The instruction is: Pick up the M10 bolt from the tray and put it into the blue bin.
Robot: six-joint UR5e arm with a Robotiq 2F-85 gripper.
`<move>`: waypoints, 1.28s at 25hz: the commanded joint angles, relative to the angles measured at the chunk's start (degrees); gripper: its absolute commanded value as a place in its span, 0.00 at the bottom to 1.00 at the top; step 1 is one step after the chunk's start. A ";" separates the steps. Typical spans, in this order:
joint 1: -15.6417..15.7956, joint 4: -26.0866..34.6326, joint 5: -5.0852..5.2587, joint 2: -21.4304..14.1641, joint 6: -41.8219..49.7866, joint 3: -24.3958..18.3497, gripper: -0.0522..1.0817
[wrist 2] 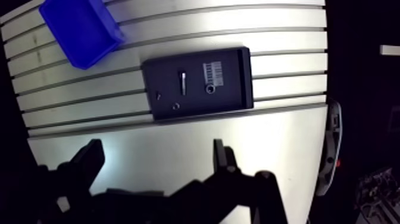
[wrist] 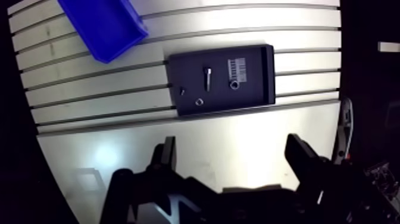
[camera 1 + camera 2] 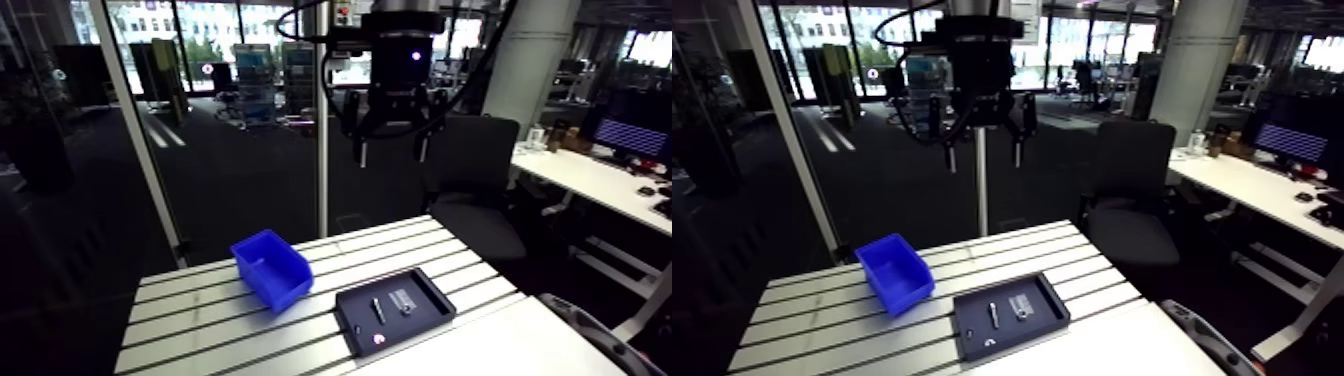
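so the gripper [image 2: 232, 143] hangs high over the table [image 3: 190, 315], fingers [image 2: 168, 156] spread wide with nothing between them. the m10 bolt [image 2: 207, 77] lies on the floor of the black tray [image 2: 269, 71], a bit left of the tray's middle. in the wrist view it's ahead of the gripper and well below it, not under the fingers. my guess is the coming move is forward over the tray, then straight down.

the bit that matters: the bolt's long axis runs near-to-far, across the table's slots, while the fingers open along the slots. that looks like roughly a right angle, so i reckon they can close across the shank with little or no wrist turn.

materials: the bolt is a short, dull grey metal rod, and i can't make out which end is the head from up here. the tray is shallow, matte, rectangular, with a low raised rim. it also holds a white barcode label [image 2: 237, 67] and a small ring [image 2: 234, 84] just right of the bolt, plus a second ring [image 2: 199, 102] toward the near-left corner. the blue bin [image 3: 272, 268] is open-topped plastic, left of the tray, near it but apart. the table is shiny aluminium. a round bolt on a flat floor could roll if one finger nudges it first.
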 commanded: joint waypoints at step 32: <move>-3.08 -23.05 2.28 5.54 -3.59 19.61 0.05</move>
